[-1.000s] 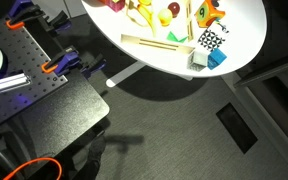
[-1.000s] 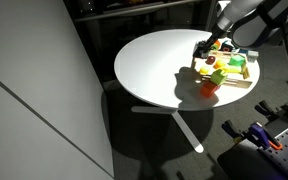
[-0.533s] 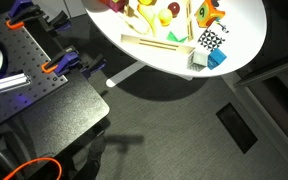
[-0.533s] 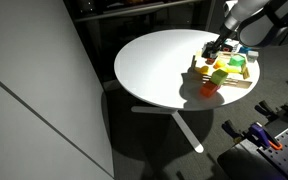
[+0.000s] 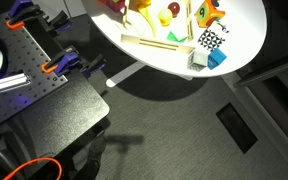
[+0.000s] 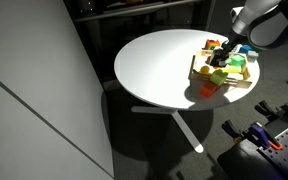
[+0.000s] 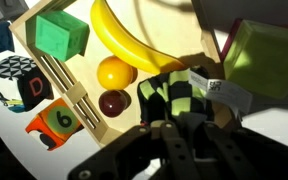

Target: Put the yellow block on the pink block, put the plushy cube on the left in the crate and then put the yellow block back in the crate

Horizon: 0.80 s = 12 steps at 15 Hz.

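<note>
In an exterior view, the slatted wooden crate [image 5: 154,41] sits on the white round table [image 5: 246,30] at the top of the frame.

In an exterior view, the gripper [image 6: 222,56] hangs over the crate [image 6: 234,84] at upper right.

In the wrist view, the gripper [image 7: 179,112] pinches the plushy cube [image 7: 176,94] at centre frame. The cube has black-and-pale checks and a white tag. The yellow block [image 7: 259,60], plain pale yellow-green, lies at upper right.

In an exterior view the crate [image 5: 149,41] is running off the top edge. In the wrist view the yellow block [image 7: 267,58] is running off the right edge.
</note>
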{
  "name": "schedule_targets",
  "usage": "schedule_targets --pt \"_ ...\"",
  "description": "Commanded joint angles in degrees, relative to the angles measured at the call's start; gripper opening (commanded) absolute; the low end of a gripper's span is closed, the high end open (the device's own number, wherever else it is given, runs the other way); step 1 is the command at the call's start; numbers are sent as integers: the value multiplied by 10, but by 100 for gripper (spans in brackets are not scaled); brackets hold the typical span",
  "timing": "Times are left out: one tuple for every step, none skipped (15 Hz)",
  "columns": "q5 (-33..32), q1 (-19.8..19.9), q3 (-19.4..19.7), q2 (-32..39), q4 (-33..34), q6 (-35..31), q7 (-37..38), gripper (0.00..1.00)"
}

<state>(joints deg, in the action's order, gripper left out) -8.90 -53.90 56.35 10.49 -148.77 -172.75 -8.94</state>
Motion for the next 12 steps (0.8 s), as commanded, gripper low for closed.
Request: schedule_targets --pt "-29 -22 38 -34 -14 20 -2 7" --pt "-33 -26 46 -34 -16 21 -1 7" --pt "-37 -29 54 -33 -18 20 0 7" --pt "-40 -32 62 -33 -20 21 0 7" --pt "-44 -36 70 -34 -22 22 0 7" --pt "-45 -39 77 -33 -24 24 0 7" --pt "-47 -41 84 -33 -26 27 1 7" --pt "-48 -44 91 -33 -27 30 1 7" --pt "-49 -47 98 -33 -29 34 2 7" --pt "-49 -50 104 -33 -31 38 2 7" --pt "-48 -54 110 -32 -32 41 2 7" --pt "-48 -57 116 -32 -34 44 2 7"
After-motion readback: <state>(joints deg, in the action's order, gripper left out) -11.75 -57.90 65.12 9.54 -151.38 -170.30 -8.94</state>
